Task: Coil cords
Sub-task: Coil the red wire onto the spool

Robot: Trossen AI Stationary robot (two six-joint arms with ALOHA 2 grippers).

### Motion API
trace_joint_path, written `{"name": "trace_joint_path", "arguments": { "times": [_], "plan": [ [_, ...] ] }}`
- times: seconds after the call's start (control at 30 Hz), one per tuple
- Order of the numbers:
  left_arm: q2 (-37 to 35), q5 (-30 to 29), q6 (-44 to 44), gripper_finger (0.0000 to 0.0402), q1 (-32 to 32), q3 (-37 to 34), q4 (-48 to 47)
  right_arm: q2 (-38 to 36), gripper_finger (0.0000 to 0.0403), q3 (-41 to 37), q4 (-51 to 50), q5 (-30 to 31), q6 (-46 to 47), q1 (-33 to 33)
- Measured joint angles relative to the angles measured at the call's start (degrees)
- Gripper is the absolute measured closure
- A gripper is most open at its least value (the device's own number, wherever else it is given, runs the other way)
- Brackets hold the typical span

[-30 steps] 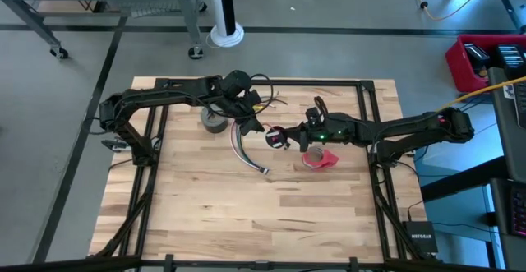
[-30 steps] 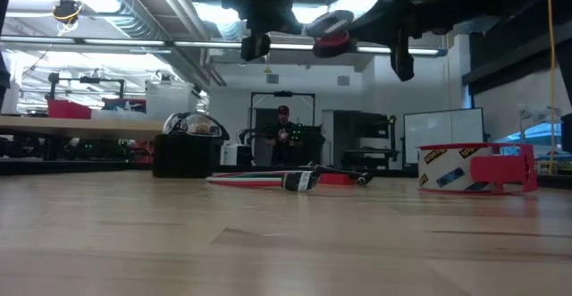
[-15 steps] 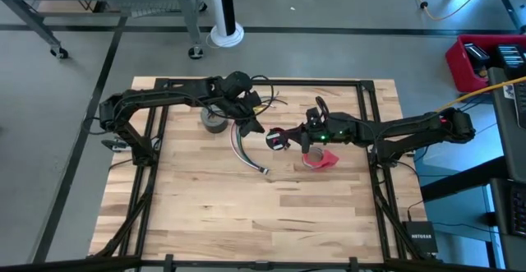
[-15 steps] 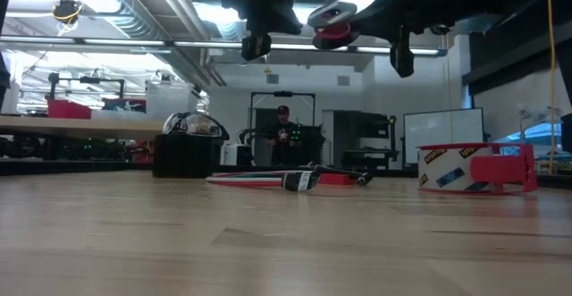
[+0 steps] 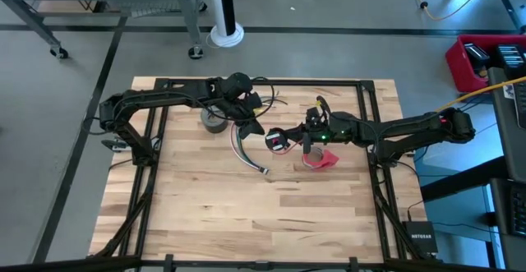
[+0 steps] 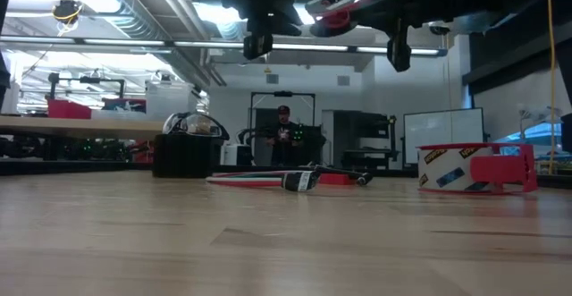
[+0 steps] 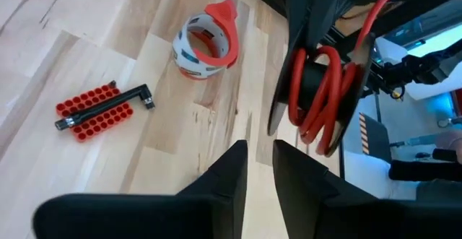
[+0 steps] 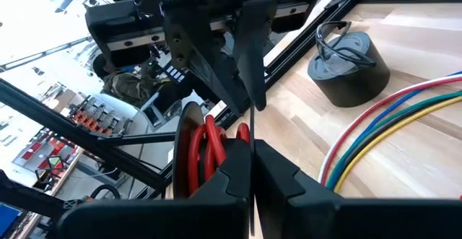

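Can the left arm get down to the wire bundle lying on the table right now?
Probably yes. The left gripper hovers well above the wire bundle, fingers slightly parted and empty, with nothing between them.

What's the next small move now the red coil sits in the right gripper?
Probably back the left gripper away: its fingers stand slightly apart with nothing between them, while the right gripper holds the red coil in the air above the table.
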Motion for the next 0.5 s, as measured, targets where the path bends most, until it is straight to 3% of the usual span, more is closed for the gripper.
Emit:
{"name": "trace_joint_path", "arguments": {
  "times": [0.23,0.5],
  "plan": [
    [0.0,-0.1,2.1,0.0359,0.9,0.0,-6.2,0.0,0.0395,0.0,0.0,-0.7,0.0,0.0],
    [0.0,-0.2,9.7,0.0363,2.1,0.0,-6.8,0.0,0.0395,0.0,-0.4,-9.2,0.0,0.0]
  ]
}}
